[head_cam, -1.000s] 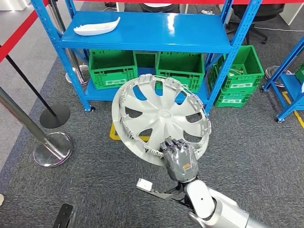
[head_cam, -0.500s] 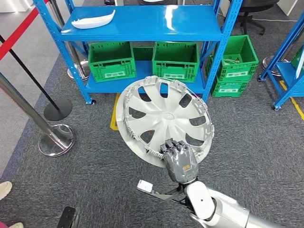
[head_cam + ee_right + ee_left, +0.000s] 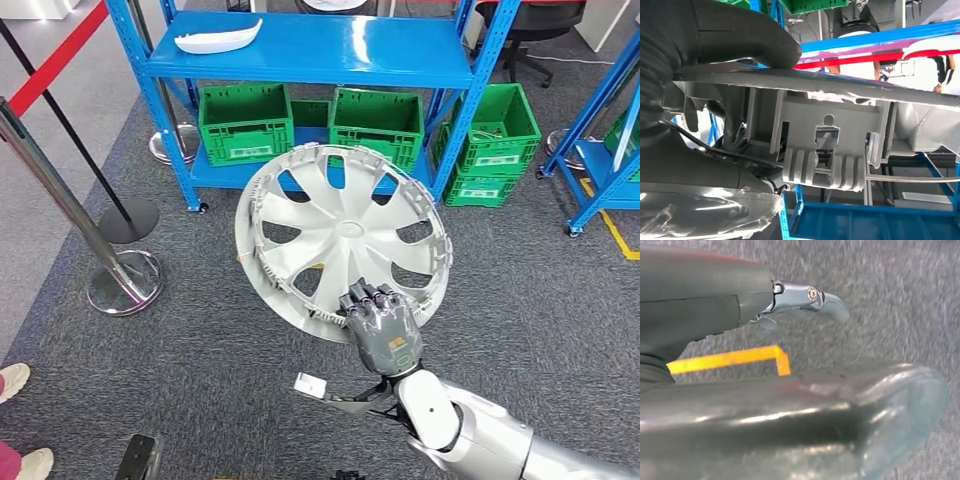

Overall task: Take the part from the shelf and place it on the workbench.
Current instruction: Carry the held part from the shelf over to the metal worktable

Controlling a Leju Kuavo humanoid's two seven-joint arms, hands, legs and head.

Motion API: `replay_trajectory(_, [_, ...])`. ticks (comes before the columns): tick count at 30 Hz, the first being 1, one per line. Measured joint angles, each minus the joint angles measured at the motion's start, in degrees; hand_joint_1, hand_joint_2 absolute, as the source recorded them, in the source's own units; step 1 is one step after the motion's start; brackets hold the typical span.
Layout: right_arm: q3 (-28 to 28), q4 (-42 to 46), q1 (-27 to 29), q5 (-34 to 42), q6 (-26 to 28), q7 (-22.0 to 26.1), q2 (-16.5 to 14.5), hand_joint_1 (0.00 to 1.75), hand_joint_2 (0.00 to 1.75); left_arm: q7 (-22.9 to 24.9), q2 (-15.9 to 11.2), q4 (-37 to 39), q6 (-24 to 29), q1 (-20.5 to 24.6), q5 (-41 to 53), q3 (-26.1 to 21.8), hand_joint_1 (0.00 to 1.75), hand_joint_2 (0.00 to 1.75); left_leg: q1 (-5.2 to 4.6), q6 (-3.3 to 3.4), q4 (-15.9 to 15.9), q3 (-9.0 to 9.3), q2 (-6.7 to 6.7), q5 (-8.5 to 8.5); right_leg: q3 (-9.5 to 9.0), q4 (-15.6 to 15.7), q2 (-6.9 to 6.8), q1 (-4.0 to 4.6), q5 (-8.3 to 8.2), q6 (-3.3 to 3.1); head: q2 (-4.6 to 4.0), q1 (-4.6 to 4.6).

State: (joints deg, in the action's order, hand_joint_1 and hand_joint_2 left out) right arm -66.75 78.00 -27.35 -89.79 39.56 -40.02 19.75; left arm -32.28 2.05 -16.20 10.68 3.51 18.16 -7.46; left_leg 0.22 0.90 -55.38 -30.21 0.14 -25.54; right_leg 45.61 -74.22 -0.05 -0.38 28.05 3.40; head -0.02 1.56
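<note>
The right hand [image 3: 383, 335] holds the near rim of the hubcap [image 3: 343, 240], which lies tilted above the carpet [image 3: 189, 370], in front of the shelf [image 3: 317, 50]. A trim piece [image 3: 217, 40] lies on the shelf's left end. Crates [image 3: 245, 123] sit beneath, another [image 3: 492, 135] to the right. Stanchions [image 3: 124, 280] stand left.

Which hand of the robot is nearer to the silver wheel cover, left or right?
Right. The right hand grips the wheel cover at its near rim. The left hand hangs over carpet, away from it.
</note>
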Motion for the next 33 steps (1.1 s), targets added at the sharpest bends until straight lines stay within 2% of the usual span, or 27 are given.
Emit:
replay_trajectory(1, [-0.17, 0.11, -0.17, 0.01, -0.02, 0.0, 0.19, 1.75, 1.75, 0.0, 0.05, 0.0, -0.01, -0.05, 0.07, -0.01, 0.0, 0.0, 0.0, -0.13, -0.02, -0.37, -0.03, 0.33, -2.3, 2.39, -0.02, -0.01, -0.72, -0.07, 0.0, 0.0])
replay_trajectory(4, [-0.67, 0.76, -1.15, 0.03, -0.08, 0.0, 0.85, 1.75, 1.75, 0.0, 0.18, 0.0, -0.02, -0.14, 0.33, -0.05, 0.0, 0.0, -0.21, -0.89, -0.31, -1.59, -0.14, 1.34, -12.05, 15.08, 0.01, -0.01, -3.23, -0.65, 0.0, -0.05])
replay_trajectory(5, [-0.69, 0.98, -1.41, 0.01, -0.1, 0.0, 0.93, 1.75, 1.75, -0.01, 0.14, 0.0, -0.02, -0.12, 0.36, -0.06, 0.0, 0.0, -0.34, -0.88, -0.46, -1.83, -0.14, 1.51, -12.89, 16.58, 0.06, -0.01, -3.29, -0.75, 0.0, -0.09])
replay_trajectory(8, [-0.73, 1.45, -1.64, -0.01, -0.45, -0.01, 1.38, 1.75, 1.75, -0.01, 0.11, 0.0, -0.04, -0.09, 0.5, -0.08, 0.0, 0.0, -0.44, -0.32, -0.47, -2.37, -0.13, 2.06, -12.54, 16.79, 0.23, 0.1, -3.78, -1.01, 0.0, -0.14])
replay_trajectory(13, [-0.73, 2.13, -1.75, 0.04, -1.52, -0.08, 2.09, 1.75, 1.75, 0.0, 0.1, 0.0, -0.06, -0.06, 0.95, -0.1, 0.0, 0.0, -0.25, -0.88, -0.14, -3.08, -0.12, 2.78, -11.68, 16.74, 0.26, 0.33, -4.32, -1.55, 0.0, -0.14])
replay_trajectory(18, [-0.73, 2.68, -1.8, 0.04, -2.33, -0.07, 2.47, 1.75, 1.75, 0.17, 0.07, 0.0, -0.06, -0.11, 1.17, -0.1, 0.0, 0.0, -0.34, -1.1, -0.37, -3.74, -0.13, 3.05, -11.18, 16.6, 0.2, 0.26, -4.72, -1.27, 0.0, -0.13])
replay_trajectory(22, [-0.73, 3.04, -2.09, 0.04, -2.44, -0.07, 2.59, 1.75, 1.75, 0.2, 0.08, 0.0, -0.06, -0.14, 1.22, -0.13, 0.0, 0.0, -0.31, -0.65, -0.11, -4.11, -0.35, 3.59, -10.9, 16.65, -0.14, 0.16, -4.89, -0.61, 0.0, -0.11])
replay_trajectory(23, [-0.73, 3.15, -2.25, 0.04, -2.52, -0.07, 2.66, 1.75, 1.75, 0.2, 0.1, 0.0, -0.05, -0.13, 1.23, -0.13, 0.0, 0.0, -0.13, -0.48, 0.12, -4.1, -0.47, 3.86, -10.46, 15.88, -0.14, 0.18, -4.2, -0.41, 0.0, -0.01])
replay_trajectory(24, [-0.73, 3.31, -2.4, 0.04, -2.68, -0.07, 2.74, 1.75, 1.75, 0.2, 0.13, 0.0, -0.05, -0.12, 1.23, -0.13, 0.0, 0.0, 0.07, -0.36, 0.35, -4.1, -0.64, 4.1, -9.53, 13.85, -0.11, 0.18, -2.76, -0.18, 0.0, 0.12])
replay_trajectory(27, [-0.79, 3.78, -2.59, 0.01, -3.3, -0.06, 2.93, 1.75, 1.75, 0.19, 0.1, 0.0, -0.04, -0.16, 1.23, -0.24, 0.0, 0.0, 0.26, -0.25, 0.36, -4.46, -1.34, 4.42, -4.98, 2.74, -0.05, -0.08, 3.17, 0.45, 0.0, 0.36])
replay_trajectory(28, [-0.83, 3.89, -2.56, 0.01, -3.46, -0.05, 2.97, 1.75, 1.75, 0.19, 0.11, 0.0, -0.04, -0.18, 1.23, -0.3, 0.0, 0.0, 0.3, -0.32, 0.32, -4.61, -1.74, 4.52, -4.26, 0.55, -0.04, -0.19, 3.88, 0.59, 0.0, 0.35])
replay_trajectory(29, [-0.87, 4.0, -2.55, 0.01, -3.6, -0.05, 3.0, 1.75, 1.75, 0.18, 0.15, 0.0, -0.04, -0.19, 1.23, -0.36, 0.0, 0.0, 0.38, -0.46, 0.23, -4.75, -2.26, 4.63, -4.64, 0.64, -0.01, -0.29, 3.5, 0.7, 0.0, 0.36])
replay_trajectory(30, [-0.9, 4.12, -2.54, 0.02, -3.72, -0.04, 3.04, 1.75, 1.75, 0.17, 0.21, 0.0, -0.05, -0.19, 1.25, -0.39, 0.0, 0.0, 0.53, -0.64, 0.11, -4.88, -2.87, 4.72, -6.21, 3.09, 0.17, -0.41, 2.15, 0.8, 0.0, 0.36])
replay_trajectory(31, [-0.9, 4.27, -2.57, 0.02, -3.8, -0.04, 3.11, 1.75, 1.75, 0.17, 0.28, 0.0, -0.05, -0.18, 1.29, -0.42, 0.0, 0.0, 0.68, -0.92, -0.11, -5.03, -3.52, 4.78, -8.65, 7.26, 0.95, -0.64, 0.48, 0.94, 0.0, 0.38])
replay_trajectory(32, [-0.9, 4.39, -2.64, 0.02, -3.87, -0.05, 3.17, 1.75, 1.75, 0.17, 0.28, 0.0, -0.05, -0.16, 1.33, -0.45, 0.0, 0.0, 0.75, -1.28, -0.35, -5.26, -4.15, 4.85, -10.93, 11.17, 2.22, -0.79, -0.62, 1.06, 0.0, 0.43])
replay_trajectory(33, [-0.9, 4.55, -2.71, 0.01, -3.91, -0.05, 3.23, 1.75, 1.75, 0.17, 0.27, 0.0, -0.04, -0.15, 1.36, -0.5, 0.0, 0.0, 0.76, -1.64, -0.59, -5.56, -4.7, 4.96, -12.6, 14.04, 3.17, -0.96, -1.32, 0.9, 0.0, 0.46])
